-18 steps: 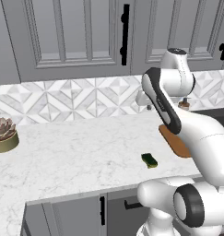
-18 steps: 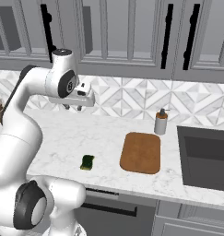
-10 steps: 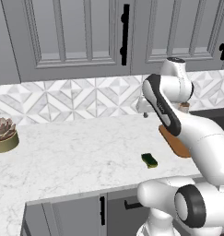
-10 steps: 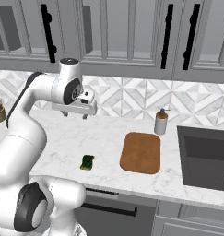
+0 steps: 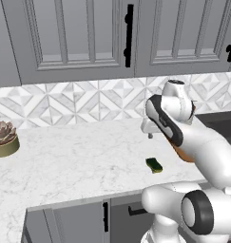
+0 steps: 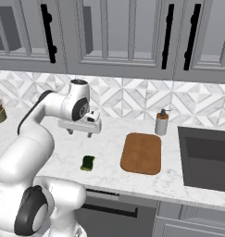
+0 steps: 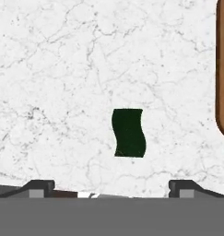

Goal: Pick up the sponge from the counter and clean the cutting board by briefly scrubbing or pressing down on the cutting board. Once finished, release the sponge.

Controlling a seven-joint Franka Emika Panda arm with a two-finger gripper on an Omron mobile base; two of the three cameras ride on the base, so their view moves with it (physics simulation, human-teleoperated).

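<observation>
- I see the counter [image 6: 49, 152], a broad white marbled worktop running under the grey cabinets [image 6: 118, 37], with a dark sink [image 6: 209, 157] at its right end.
- My arm [image 6: 44, 115] rises from the base, bends over at the elbow and reaches forward, its hand pointing straight down at the worktop.
- The cutting board [image 6: 142, 153] lies flat on the counter, to the right of the hand and left of the sink, with a soap bottle [image 6: 161, 122] just behind it.
- The gripper [image 6: 80, 132] hangs above the counter, touching nothing; its fingertips [image 7: 39, 186] sit wide apart, holding nothing.
- The sponge [image 7: 128, 132] lies on the counter near the front edge, below the hand, left of the board and apart from it.
- A small potted plant [image 5: 4, 138] stands at the far left.
</observation>
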